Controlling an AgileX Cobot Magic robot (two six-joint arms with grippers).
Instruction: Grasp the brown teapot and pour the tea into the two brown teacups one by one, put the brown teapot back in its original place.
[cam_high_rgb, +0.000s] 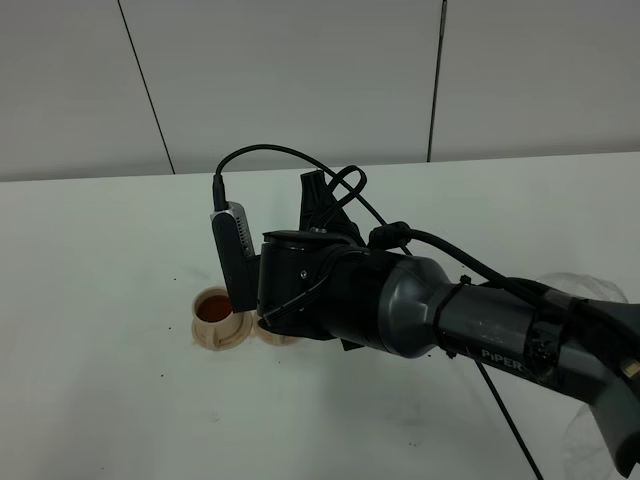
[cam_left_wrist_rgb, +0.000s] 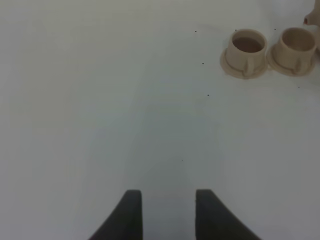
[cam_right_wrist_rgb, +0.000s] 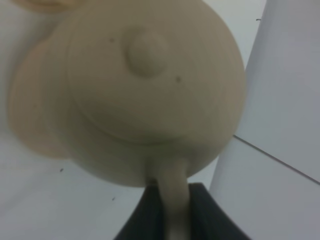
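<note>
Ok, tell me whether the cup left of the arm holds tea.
It holds tea: the cup shows reddish-brown liquid inside, and it looks dark in the left wrist view too.

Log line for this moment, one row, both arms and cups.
right pincer: shut on teapot handle | left pincer: open, holding nothing | first cup: holds tea | second cup: looks empty

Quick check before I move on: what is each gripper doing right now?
Left gripper: open, holding nothing.
Right gripper: closed on the loop handle of the brown teapot.
</note>
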